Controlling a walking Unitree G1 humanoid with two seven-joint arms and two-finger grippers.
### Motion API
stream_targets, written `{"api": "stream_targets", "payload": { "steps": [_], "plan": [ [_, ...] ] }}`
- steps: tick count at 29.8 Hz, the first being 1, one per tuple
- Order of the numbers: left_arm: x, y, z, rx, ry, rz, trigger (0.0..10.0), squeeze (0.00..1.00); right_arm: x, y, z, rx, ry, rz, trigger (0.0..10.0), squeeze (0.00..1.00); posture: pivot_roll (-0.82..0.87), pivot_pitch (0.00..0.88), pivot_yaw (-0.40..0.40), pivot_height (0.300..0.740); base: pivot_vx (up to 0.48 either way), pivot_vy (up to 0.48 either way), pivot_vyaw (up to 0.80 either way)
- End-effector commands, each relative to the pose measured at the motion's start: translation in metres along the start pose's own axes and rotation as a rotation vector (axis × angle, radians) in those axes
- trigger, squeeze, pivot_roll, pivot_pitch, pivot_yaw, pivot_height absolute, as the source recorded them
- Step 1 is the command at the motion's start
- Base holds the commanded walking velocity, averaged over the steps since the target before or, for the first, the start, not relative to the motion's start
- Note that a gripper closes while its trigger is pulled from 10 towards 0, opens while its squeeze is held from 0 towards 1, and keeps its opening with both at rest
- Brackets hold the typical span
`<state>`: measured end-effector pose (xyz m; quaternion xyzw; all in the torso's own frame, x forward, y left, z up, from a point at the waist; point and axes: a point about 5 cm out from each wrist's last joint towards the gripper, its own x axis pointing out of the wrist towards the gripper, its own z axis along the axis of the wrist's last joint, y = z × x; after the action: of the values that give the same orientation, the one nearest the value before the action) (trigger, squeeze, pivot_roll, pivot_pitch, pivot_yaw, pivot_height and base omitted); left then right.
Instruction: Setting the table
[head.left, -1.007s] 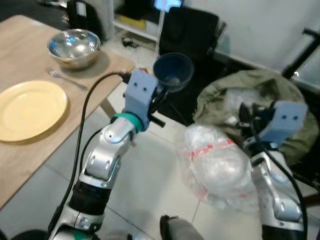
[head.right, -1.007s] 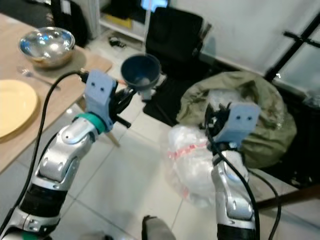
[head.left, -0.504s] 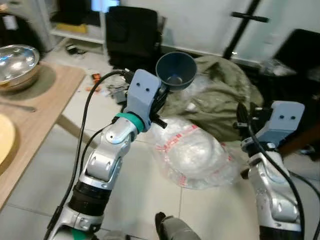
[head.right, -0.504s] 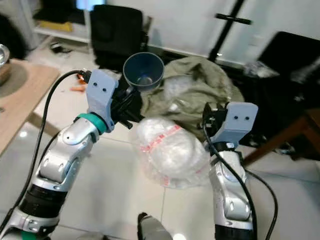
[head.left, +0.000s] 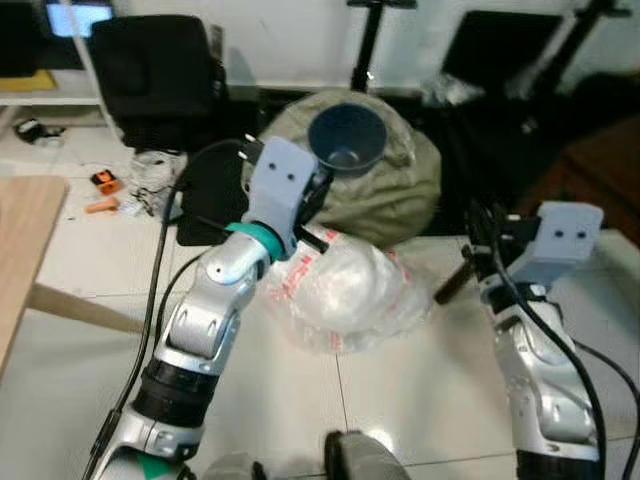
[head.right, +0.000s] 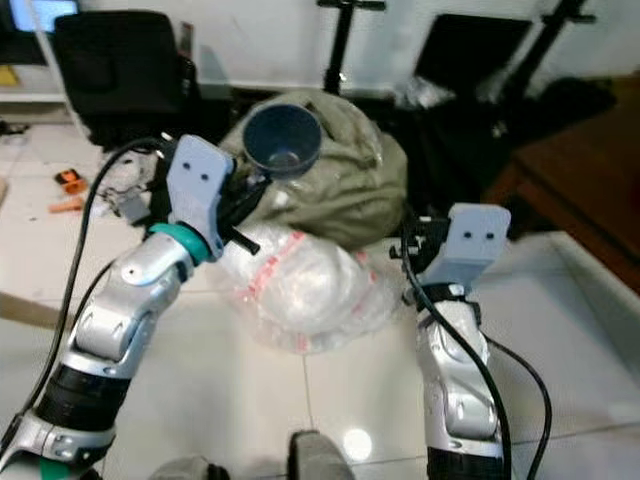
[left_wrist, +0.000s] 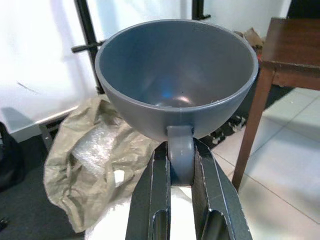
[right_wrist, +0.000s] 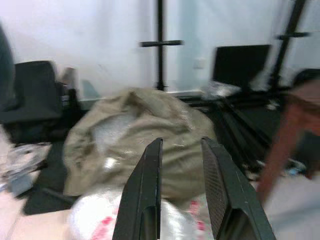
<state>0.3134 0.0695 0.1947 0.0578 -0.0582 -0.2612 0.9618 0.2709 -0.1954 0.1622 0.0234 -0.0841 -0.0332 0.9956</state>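
I note the left gripper (left_wrist: 181, 165) raised at chest height, its fingers (left_wrist: 159, 195) clamped on the handle of a dark blue cup (head.left: 347, 140), held upright and empty above the tiled floor (head.left: 420, 390). The right gripper (right_wrist: 181, 160) hangs forward with fingers parted, grasping nothing. Ahead lie an olive sack (head.left: 395, 185) and a clear plastic bundle (head.left: 345, 290); a wooden surface (head.left: 20, 240) edge sits at far left

The wooden table (head.left: 20, 235) is cut off at the edge; right wrist view is blurred.
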Motion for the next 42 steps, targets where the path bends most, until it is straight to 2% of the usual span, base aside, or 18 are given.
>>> {"api": "stream_targets", "payload": {
  "steps": [1, 42],
  "plan": [
    [0.001, -0.0047, 0.0014, 0.0, -0.013, -0.02, 10.0, 0.0, -0.0012, -0.0042, -0.0018, -0.016, 0.011, -0.013, 10.0, 0.0, 0.03, 0.016, 0.023, 0.74, 0.0, 0.0, -0.8],
    [0.0022, -0.0083, 0.0009, -0.009, -0.013, -0.041, 10.0, 0.0, -0.0031, -0.0046, -0.0018, -0.018, 0.014, -0.023, 10.0, 0.0, 0.02, 0.025, 0.029, 0.74, 0.0, 0.0, -0.8]
  ]
}}
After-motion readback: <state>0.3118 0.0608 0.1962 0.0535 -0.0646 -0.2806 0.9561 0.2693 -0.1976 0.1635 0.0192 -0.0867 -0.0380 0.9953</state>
